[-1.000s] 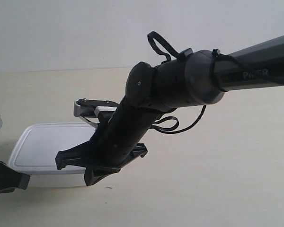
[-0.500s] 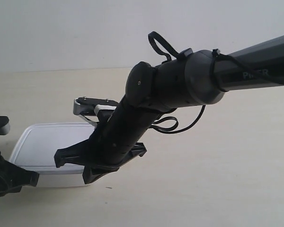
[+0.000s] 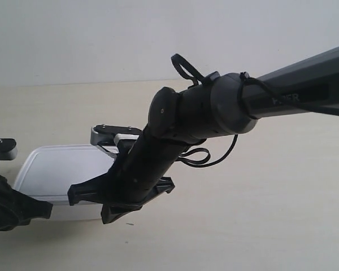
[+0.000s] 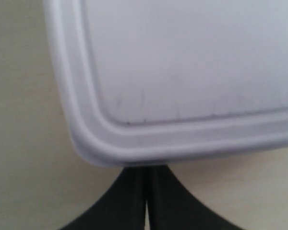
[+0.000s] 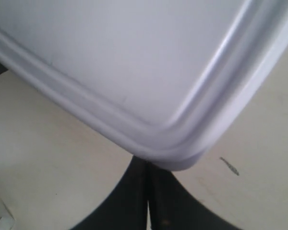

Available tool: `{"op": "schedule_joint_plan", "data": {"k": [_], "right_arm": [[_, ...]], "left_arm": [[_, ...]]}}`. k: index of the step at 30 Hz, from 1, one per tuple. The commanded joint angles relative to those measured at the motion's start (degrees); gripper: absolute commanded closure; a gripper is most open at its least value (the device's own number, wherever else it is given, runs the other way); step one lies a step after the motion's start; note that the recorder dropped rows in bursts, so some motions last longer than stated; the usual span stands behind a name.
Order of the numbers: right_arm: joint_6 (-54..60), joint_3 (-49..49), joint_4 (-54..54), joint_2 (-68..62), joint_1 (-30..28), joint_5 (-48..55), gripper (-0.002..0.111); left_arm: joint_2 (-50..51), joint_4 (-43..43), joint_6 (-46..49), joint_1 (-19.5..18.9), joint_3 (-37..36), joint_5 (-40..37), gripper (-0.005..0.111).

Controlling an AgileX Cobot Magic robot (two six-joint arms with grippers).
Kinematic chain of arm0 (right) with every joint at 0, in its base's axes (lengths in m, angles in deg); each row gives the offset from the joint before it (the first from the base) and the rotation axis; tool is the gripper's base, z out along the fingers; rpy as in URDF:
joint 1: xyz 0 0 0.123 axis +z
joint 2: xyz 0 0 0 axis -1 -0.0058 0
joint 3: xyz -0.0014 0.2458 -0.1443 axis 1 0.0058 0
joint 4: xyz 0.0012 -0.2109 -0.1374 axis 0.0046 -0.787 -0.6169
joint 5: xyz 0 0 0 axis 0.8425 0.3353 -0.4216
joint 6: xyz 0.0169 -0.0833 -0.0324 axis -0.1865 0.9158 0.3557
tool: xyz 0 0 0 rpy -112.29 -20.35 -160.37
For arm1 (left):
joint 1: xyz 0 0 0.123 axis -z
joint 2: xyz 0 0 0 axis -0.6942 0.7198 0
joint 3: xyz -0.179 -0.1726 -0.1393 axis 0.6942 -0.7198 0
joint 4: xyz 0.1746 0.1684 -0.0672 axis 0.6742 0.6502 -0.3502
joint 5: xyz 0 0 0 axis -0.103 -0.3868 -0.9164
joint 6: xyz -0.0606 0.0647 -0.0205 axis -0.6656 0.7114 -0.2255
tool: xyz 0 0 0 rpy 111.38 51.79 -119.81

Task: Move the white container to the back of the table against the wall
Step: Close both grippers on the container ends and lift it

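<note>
The white container [image 3: 56, 169] lies flat on the table [image 3: 260, 214] at the exterior view's left, well short of the wall [image 3: 73, 39]. My right gripper [image 3: 117, 208], on the arm reaching in from the exterior view's right, stands at its near right corner. The right wrist view shows that gripper [image 5: 147, 178] shut, its tips tucked under the lid's rounded corner [image 5: 182, 148]. My left gripper [image 3: 31, 210] is at the near left corner. It too [image 4: 145, 181] is shut, tips against the container's side below the rim [image 4: 134, 148]. Neither holds anything.
The right arm's thick black forearm and elbow [image 3: 203, 107] cross over the scene and hide the container's right end. A small dark speck [image 3: 129, 224] marks the table beside the right gripper. Bare table stretches between the container and the wall.
The left gripper has come in from the exterior view's left edge to the container's near left corner. The right arm has shifted slightly leftward. The container has barely moved.
</note>
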Motion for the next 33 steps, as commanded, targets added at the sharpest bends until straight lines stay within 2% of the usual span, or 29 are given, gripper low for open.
{"op": "schedule_joint_plan", "data": {"k": [1,20,26,33], "right_arm": [[0.78,-0.48,0.50,0.17,0.07,-2.22,0.108],[-1.01,-0.48,0.28,-2.34,-0.07,-14.76,0.108],[-0.98,-0.57,0.52,-3.13,-3.91,-17.06,0.108],[-0.98,-5.79,-0.94,-5.51,-5.90,-15.77,0.108]], "left_arm": [[1.70,0.40,-0.23,-0.17,1.73,1.56,0.107],[6.38,1.86,-0.01,-0.17,7.90,3.60,0.107],[8.36,2.08,-0.01,-0.17,12.51,3.60,0.107],[12.49,3.18,0.02,-0.17,16.75,3.28,0.107]]}}
